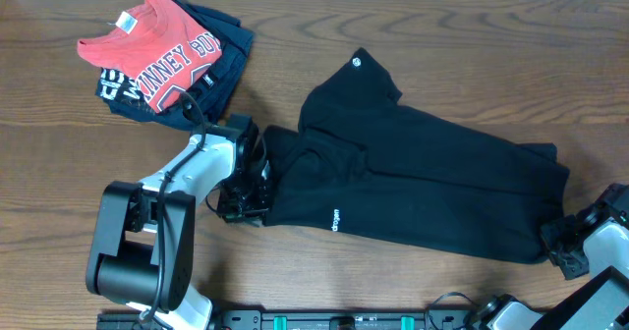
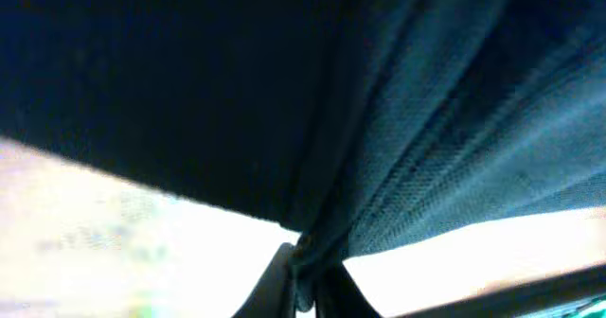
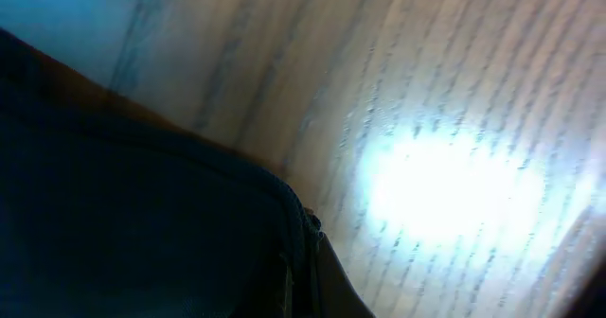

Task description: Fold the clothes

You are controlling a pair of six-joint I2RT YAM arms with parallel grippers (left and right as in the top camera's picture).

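The black T-shirt (image 1: 413, 183) lies partly folded across the middle and right of the table, a small white logo mark (image 1: 357, 61) near its top corner. My left gripper (image 1: 254, 188) sits at the shirt's left edge and is shut on a pinch of its fabric (image 2: 312, 247), which drapes up and away in the left wrist view. At the shirt's lower right corner my right gripper (image 1: 558, 240) is shut on the black cloth (image 3: 298, 252); its fingers show at the cloth's edge.
A red T-shirt with white lettering (image 1: 157, 50) lies on a navy garment (image 1: 221, 45) at the back left. The wooden table (image 1: 472, 35) shows around the clothes. The left arm's base (image 1: 133, 247) stands at the front left.
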